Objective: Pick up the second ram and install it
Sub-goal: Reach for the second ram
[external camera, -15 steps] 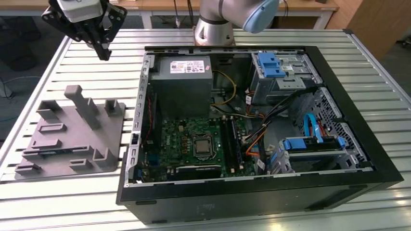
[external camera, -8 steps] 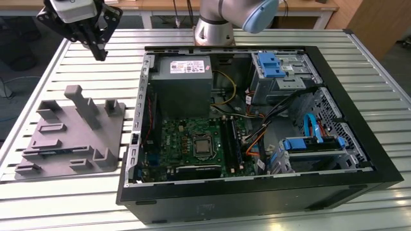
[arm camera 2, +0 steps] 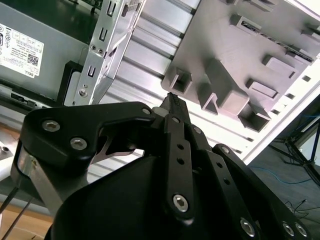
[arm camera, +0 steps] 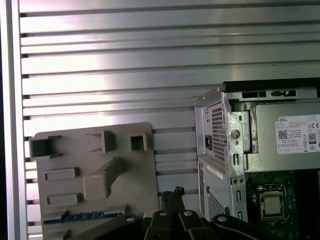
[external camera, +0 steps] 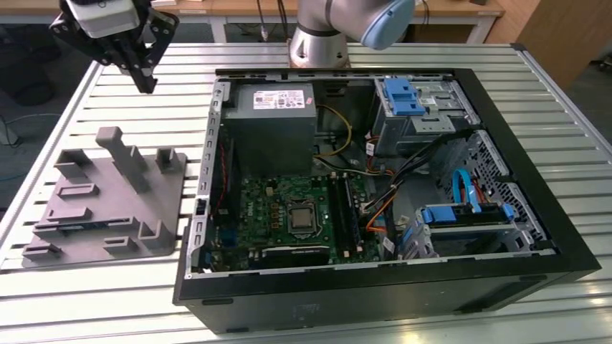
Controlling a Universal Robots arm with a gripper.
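I'm looking down on a silver slatted metal table (external camera: pixel 115 301) that fills the exterior view. On its right half lies the big black desktop computer case (external camera: pixel 383 287), side panel off. Inside it, a grey metal power supply box (external camera: pixel 272 122) sits toward the upper middle of the frame. A green motherboard (external camera: pixel 287 215) lies below that, nearer the lower middle.

At the exterior view's left, just beside the case, is the grey plastic tray with upright posts (external camera: pixel 105 208). It lies flat on the slats.

The black claw (external camera: pixel 148 87) hangs in the upper left corner of the exterior view, up off the table and above the tray in the frame. In the second wrist view its fingertips (arm camera 2: pixel 171 100) are pressed together, and I see nothing held between them.

The second ram (external camera: pixel 91 227), a long thin blue memory stick, lies in a slot near the lower end of the tray. In the exterior view I can make out only its blue edge. The first wrist view shows the same blue edge (arm camera: pixel 75 216), close beside the claw (arm camera: pixel 172 192) in the frame.
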